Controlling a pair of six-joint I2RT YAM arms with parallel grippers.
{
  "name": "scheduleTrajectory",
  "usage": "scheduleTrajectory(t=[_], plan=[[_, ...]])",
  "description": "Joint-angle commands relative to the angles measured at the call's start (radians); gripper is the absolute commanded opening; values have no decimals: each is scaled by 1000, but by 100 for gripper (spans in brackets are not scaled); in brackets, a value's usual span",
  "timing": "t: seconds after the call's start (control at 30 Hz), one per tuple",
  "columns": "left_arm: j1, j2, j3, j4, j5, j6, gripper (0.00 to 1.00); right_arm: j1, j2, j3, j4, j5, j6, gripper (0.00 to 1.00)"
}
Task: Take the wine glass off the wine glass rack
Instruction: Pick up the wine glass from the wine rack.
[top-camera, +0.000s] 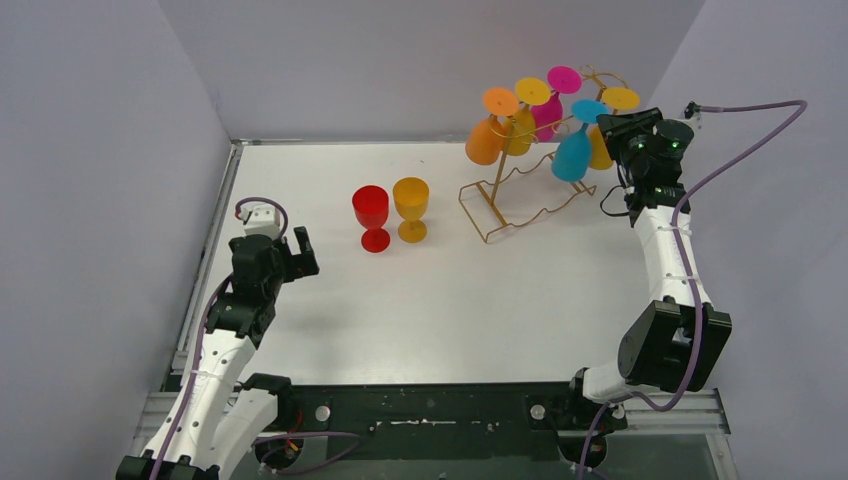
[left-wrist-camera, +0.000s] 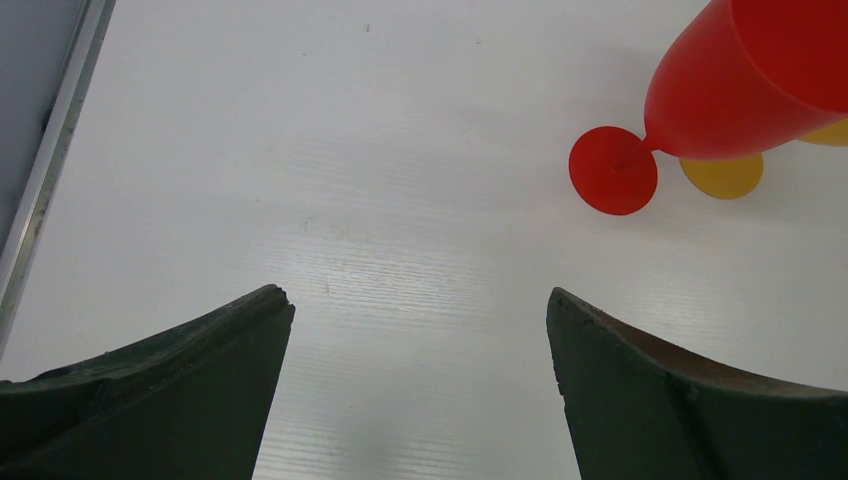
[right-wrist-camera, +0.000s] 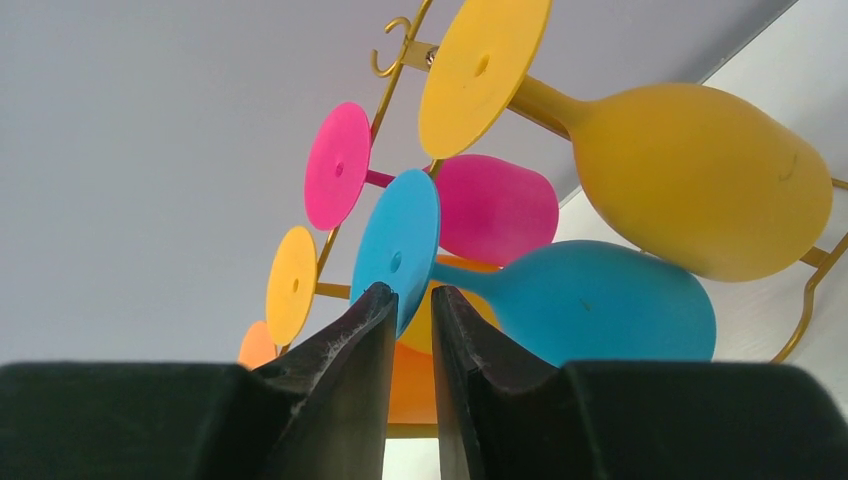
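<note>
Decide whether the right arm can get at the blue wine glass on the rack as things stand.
Probably yes: the right claw sits at the foot of the blue wine glass, fingers narrowly straddling its rim, nothing in between. The yellow glass hangs close beside it.

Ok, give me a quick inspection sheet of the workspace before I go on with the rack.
Surface: white table, no spills seen.
Job's things: wine glass rack upright, five glasses hanging; blue glass nearest right tool.
Clutter: red glass and yellow glass upright, left of rack.
Grippers: left tool open over table; right tool nearly shut about blue glass's foot, contact unclear.
Cables: purple cables loop off both arms.
Surroundings: plain walls; nothing else seen.
</note>
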Motion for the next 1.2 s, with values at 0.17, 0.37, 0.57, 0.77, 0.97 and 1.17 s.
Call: scheduleTrajectory(t=[0.17, 0.37, 0.57, 0.77, 0.97, 1.17], plan=[[5, -9, 19, 20, -12, 20, 97, -1, -50, 6, 85, -15, 58, 21], [7, -8, 19, 23, -9, 22, 97, -1, -43, -2, 92, -12, 72, 21], [6, -9, 17, 23, -9, 22, 97, -1, -39, -8, 92, -13, 83, 21], [5, -6, 17, 22, -15, 23, 97, -1, -40, -15, 81, 6, 107, 21], [6, -5, 19, 20, -18, 23, 97, -1, -20, -32, 123, -14, 162, 20], [5, -3, 18, 21, -18, 23, 97, -1, -13, -34, 139, -34, 167, 14]])
